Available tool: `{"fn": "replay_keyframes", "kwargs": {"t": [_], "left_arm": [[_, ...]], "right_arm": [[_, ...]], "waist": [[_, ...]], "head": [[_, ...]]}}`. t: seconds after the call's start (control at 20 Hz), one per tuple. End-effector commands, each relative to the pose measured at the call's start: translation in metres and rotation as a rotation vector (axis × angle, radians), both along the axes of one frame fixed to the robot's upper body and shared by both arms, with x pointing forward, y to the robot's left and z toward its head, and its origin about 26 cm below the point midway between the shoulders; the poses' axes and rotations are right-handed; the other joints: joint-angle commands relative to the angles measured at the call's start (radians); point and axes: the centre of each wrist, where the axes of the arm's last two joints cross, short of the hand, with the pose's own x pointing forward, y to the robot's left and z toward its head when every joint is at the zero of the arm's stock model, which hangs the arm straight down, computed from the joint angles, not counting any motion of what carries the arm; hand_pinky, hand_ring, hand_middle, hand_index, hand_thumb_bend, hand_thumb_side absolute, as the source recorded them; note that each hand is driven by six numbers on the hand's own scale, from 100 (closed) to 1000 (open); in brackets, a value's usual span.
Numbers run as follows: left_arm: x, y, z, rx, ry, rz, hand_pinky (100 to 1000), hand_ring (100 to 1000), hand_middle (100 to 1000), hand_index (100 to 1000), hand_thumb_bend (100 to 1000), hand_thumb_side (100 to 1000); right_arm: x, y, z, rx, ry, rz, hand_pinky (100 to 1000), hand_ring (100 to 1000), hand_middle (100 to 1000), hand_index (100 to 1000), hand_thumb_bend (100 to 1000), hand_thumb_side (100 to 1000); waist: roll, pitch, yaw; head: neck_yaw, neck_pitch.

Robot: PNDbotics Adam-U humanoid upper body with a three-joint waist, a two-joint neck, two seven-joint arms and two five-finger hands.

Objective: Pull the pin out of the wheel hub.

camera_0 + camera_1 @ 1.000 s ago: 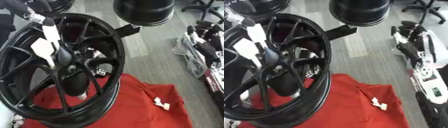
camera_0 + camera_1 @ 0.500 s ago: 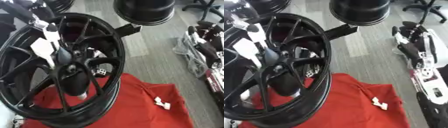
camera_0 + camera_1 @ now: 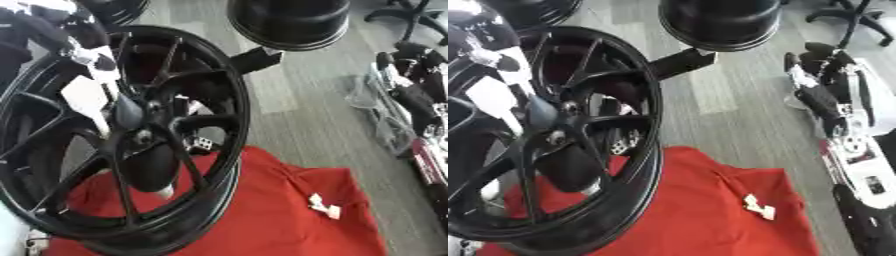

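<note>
Left hand (image 3: 83,70) shifted nearer wheel hub (image 3: 140,135); grasp unclear. Right hand (image 3: 833,95) idle, relaxed.

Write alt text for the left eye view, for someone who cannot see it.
A large black spoked wheel stands tilted over a red cloth on grey floor. The robot's left hand reaches in at its hub, while the right hand hangs idle at the right edge.

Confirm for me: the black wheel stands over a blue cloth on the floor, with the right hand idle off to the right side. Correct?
Not quite. The cloth under the black wheel is red, not blue; the left eye view shows it plainly. The rest holds: the wheel stands over it, and the right hand sits off to the right side, away from the wheel.
</note>
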Motion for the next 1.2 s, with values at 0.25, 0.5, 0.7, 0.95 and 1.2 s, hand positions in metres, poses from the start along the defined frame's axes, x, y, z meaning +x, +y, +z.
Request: {"fn": "replay_keyframes", "kwargs": {"t": [0.25,0.5,0.7,0.95,1.2], "left_arm": [[0.0011,0.0033,0.0050,0.033,-0.036,-0.005,854,857,803,799,543,544],[0.0016,0.0026,0.0053,0.052,-0.052,-0.010,851,853,798,793,533,526],[0.0017,0.0032,0.0065,0.070,-0.069,-0.010,850,849,794,785,505,501],[0.0018,0.0043,0.0071,0.075,-0.077,-0.020,848,842,788,779,452,453],[0.0012,0.0060,0.0075,0.078,-0.078,-0.031,847,841,785,774,400,391]], "right_arm": [[0.0011,-0.0034,0.0074,-0.024,-0.017,-0.001,829,651,584,707,347,273],[0.0012,-0.0035,0.0075,-0.025,-0.017,0.002,829,651,584,707,346,273],[0.0011,-0.0037,0.0068,-0.025,-0.013,0.002,830,651,584,707,346,273],[0.0013,-0.0035,0.0059,-0.025,-0.011,0.002,830,651,584,708,346,273],[0.0012,-0.0038,0.0054,-0.025,-0.009,0.001,830,650,584,708,345,274]], "waist": [[0.000,-0.012,-0.002],[0.001,-0.012,-0.001],[0.001,-0.012,0.000],[0.001,-0.012,0.001],[0.002,-0.011,0.002]], "head": [[0.005,0.005],[0.010,0.005],[0.017,0.005],[0.022,0.005],[0.025,0.005]]}}
